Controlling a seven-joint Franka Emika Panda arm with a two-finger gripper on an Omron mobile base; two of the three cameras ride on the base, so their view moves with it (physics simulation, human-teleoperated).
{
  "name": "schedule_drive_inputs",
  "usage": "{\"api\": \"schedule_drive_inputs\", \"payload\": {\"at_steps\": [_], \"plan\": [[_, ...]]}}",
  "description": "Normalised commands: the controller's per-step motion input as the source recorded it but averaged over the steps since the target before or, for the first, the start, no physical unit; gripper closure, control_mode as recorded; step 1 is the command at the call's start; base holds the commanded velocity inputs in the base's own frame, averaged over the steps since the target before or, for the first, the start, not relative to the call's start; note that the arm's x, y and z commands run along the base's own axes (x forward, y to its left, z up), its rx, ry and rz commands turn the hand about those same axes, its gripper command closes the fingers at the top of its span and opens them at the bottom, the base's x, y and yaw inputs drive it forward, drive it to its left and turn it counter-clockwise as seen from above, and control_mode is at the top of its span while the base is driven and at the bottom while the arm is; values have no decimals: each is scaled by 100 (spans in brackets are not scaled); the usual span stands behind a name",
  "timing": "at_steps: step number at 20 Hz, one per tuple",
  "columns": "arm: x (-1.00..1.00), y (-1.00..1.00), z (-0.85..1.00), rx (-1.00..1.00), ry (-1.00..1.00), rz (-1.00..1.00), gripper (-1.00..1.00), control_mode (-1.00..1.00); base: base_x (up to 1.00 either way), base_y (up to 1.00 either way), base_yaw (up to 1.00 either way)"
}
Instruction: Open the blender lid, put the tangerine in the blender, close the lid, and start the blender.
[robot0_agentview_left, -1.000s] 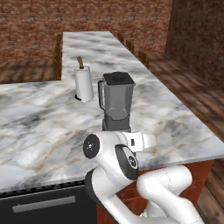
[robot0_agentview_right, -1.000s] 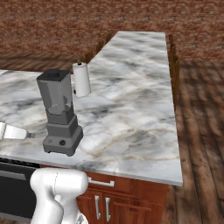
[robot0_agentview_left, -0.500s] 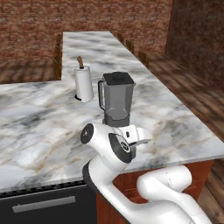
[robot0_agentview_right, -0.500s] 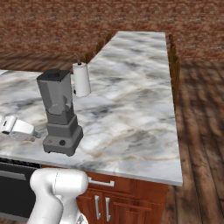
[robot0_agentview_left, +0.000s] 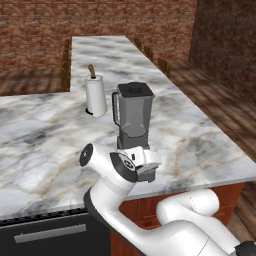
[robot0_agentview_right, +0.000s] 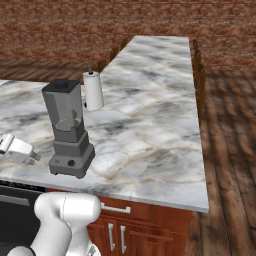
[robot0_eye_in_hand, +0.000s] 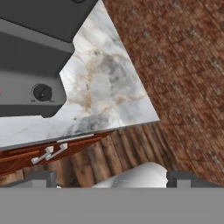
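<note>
Marble counter (robot0_agentview_right: 150, 115) carries the blender (robot0_agentview_right: 68, 131), its blender lid (robot0_agentview_left: 135, 90) on; the job looks done, and the gripper (robot0_eye_in_hand: 112, 178) hovers near the base, fingers apart.

It's a kitchen: a long marble counter (robot0_agentview_right: 150, 115) runs away from me in an L, over red-brown wood cabinets (robot0_agentview_right: 135, 230) with metal handles. A blender (robot0_agentview_right: 67, 130) and a paper-towel roll (robot0_agentview_right: 93, 90) stand on the stone, and a dark oven front (robot0_agentview_left: 47, 235) sits under the near edge. Brick walls (robot0_agentview_left: 100, 17) and a plank floor (robot0_agentview_right: 230, 150) close it in.
</note>
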Motion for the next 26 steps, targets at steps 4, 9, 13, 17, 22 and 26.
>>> {"api": "schedule_drive_inputs", "payload": {"at_steps": [4,9,13,17,22,26], "plan": [[0,0,0,0,-6,-1,-100,-100,0,0,0],[1,-1,0,0,-1,-3,-100,-100,0,0,0],[2,-6,0,0,0,0,-100,-100,0,0,0],[7,-13,0,0,0,0,-100,-100,0,0,0],[2,-15,0,0,-1,0,-100,-100,0,0,0],[0,-10,-2,0,-1,0,-100,-100,0,0,0]]}}
